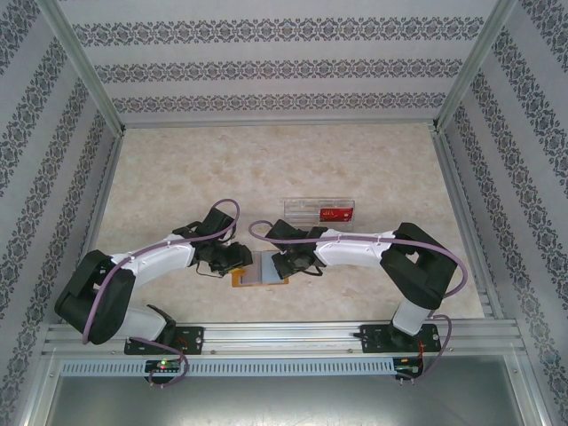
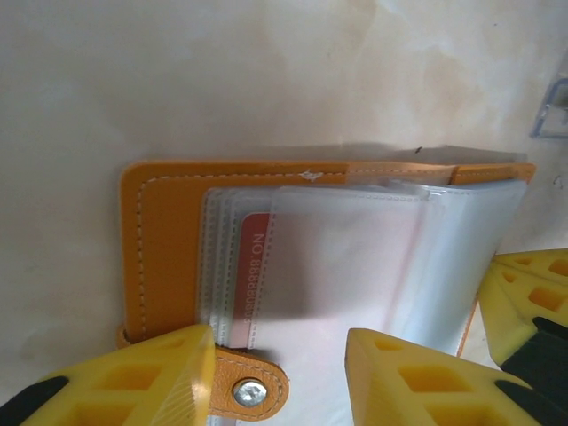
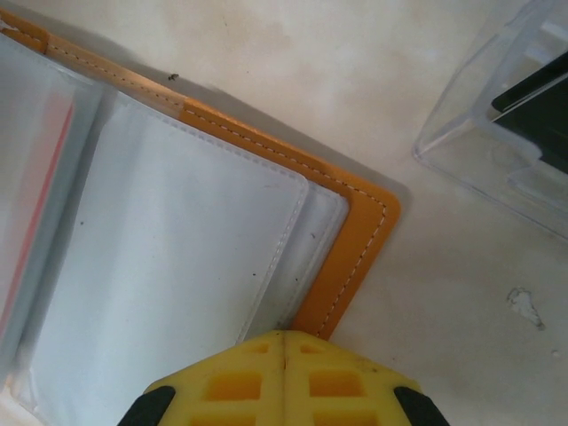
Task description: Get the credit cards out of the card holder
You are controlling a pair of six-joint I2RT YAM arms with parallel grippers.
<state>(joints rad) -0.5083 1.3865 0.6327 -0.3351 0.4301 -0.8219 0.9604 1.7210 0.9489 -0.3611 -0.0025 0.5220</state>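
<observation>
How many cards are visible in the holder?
1: a red-edged card in a translucent sleeve of the card holder, near its left cover. Others may hide behind the stacked sleeves.

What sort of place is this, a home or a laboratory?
Probably a robot test booth: a left arm and a right arm are bolted to a metal rail, and wallpapered panels in a metal frame enclose the table.

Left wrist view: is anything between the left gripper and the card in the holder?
Yes. The card sits inside the card holder, under overlapping translucent sleeves that cover most of it; only its red-printed edge shows plainly. The left gripper, open, faces those sleeves, the holder's snap strap also between.
</observation>
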